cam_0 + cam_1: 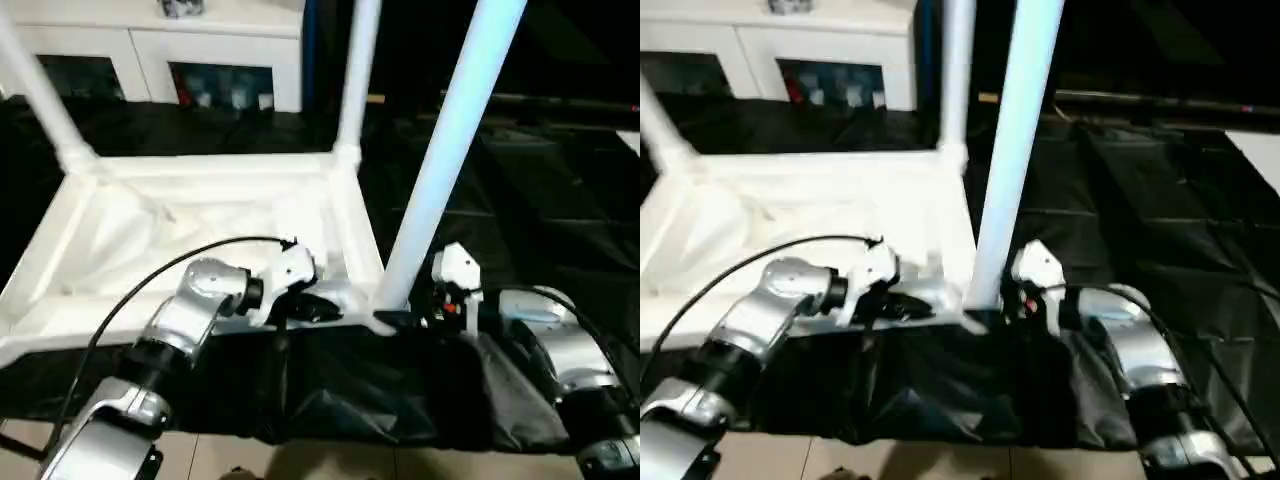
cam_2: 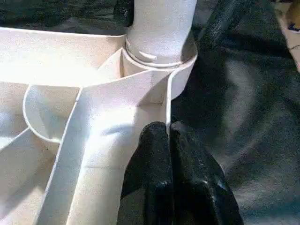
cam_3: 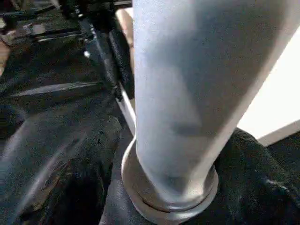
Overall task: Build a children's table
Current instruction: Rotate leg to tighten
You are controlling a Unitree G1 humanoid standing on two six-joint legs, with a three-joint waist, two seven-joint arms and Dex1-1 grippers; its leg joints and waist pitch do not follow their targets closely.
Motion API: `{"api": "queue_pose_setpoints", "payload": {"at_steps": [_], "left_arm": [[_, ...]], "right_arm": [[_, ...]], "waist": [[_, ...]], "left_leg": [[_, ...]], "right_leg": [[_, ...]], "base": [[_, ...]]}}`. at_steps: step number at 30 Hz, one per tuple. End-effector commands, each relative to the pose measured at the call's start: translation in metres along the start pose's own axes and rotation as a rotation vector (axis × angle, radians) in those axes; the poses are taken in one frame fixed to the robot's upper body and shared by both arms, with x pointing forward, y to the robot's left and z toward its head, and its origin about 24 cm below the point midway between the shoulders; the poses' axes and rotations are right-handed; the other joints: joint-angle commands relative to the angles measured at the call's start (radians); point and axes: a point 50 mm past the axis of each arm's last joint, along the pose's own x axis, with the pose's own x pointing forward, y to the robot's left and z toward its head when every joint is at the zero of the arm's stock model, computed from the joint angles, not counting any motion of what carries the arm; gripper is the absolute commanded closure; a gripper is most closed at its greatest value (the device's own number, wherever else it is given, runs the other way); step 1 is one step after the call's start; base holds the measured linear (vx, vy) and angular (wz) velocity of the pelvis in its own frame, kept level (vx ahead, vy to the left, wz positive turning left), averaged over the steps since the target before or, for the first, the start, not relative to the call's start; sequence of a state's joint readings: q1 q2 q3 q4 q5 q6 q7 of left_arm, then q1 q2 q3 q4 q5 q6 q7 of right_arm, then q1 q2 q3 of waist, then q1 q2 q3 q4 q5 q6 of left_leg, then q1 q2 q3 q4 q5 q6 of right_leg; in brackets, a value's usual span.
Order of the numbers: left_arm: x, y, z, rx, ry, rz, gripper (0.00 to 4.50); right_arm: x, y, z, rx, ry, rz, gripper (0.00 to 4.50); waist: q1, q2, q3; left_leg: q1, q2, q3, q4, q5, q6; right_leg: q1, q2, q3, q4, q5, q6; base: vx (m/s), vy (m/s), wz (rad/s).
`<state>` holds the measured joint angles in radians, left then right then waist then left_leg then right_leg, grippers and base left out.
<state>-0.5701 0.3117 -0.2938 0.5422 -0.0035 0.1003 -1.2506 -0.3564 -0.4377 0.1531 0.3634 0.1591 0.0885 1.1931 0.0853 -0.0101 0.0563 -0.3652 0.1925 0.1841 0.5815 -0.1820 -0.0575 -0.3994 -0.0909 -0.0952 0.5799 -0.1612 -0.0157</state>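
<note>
The children's table lies upside down on black sheeting, ribbed underside up. 3 legs stand in its corner sockets; the near-right leg rises long and leans slightly right. The left arm reaches in bent at the elbow, and the left hand has its fingers together, pinching the thin rim wall just beside that socket. The right hand sits at the leg's base; its fingers are partly open. A white cabinet stands behind.

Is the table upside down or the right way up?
Upside down. The table top lies with its ribbed underside facing up, and three legs, like the near one, stick up from its corners.
</note>
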Motion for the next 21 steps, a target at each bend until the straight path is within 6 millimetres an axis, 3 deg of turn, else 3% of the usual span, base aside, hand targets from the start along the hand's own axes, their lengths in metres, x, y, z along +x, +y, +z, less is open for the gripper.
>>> {"api": "queue_pose_setpoints", "payload": {"at_steps": [1,10,11,20,21], "left_arm": [[0.0,0.004,0.019,0.069,-0.051,0.024,4.5],[-0.002,0.004,0.018,0.066,-0.046,0.026,4.5],[-0.002,0.005,0.019,0.066,-0.045,0.032,4.5],[0.007,0.01,0.022,0.041,-0.058,0.153,4.5],[0.011,0.012,0.023,0.031,-0.061,0.192,4.5]], "right_arm": [[0.022,0.028,-0.017,0.053,0.07,0.225,1.7],[0.024,0.032,-0.016,0.053,0.079,0.245,2.38],[0.024,0.033,-0.016,0.052,0.079,0.247,2.44],[0.031,0.033,-0.016,0.063,0.03,0.172,2.51],[0.035,0.03,-0.017,0.073,0.023,0.111,2.51]], "waist": [[-0.001,-0.004,-0.063],[0.0,-0.005,-0.069],[0.0,-0.009,-0.069],[0.002,-0.004,-0.068],[0.001,-0.004,-0.064]], "left_leg": [[0.016,0.05,-0.011,-0.071,-0.253,0.049],[0.013,0.048,-0.011,-0.067,-0.206,0.054],[0.013,0.048,-0.011,-0.067,-0.203,0.056],[0.015,0.048,-0.012,-0.068,-0.22,0.05],[0.021,0.048,-0.01,-0.068,-0.246,0.042]], "right_leg": [[0.048,-0.068,0.054,-0.068,-0.322,-0.206],[0.051,-0.066,0.054,-0.059,-0.247,-0.215],[0.051,-0.066,0.054,-0.059,-0.243,-0.216],[0.05,-0.066,0.053,-0.063,-0.269,-0.211],[0.042,-0.066,0.055,-0.069,-0.297,-0.208]], "base": [[0.0,0.0,0.0],[0.0,0.0,0.0],[0.0,0.0,0.0],[0.0,0.0,0.0],[0.0,0.0,0.0]]}}
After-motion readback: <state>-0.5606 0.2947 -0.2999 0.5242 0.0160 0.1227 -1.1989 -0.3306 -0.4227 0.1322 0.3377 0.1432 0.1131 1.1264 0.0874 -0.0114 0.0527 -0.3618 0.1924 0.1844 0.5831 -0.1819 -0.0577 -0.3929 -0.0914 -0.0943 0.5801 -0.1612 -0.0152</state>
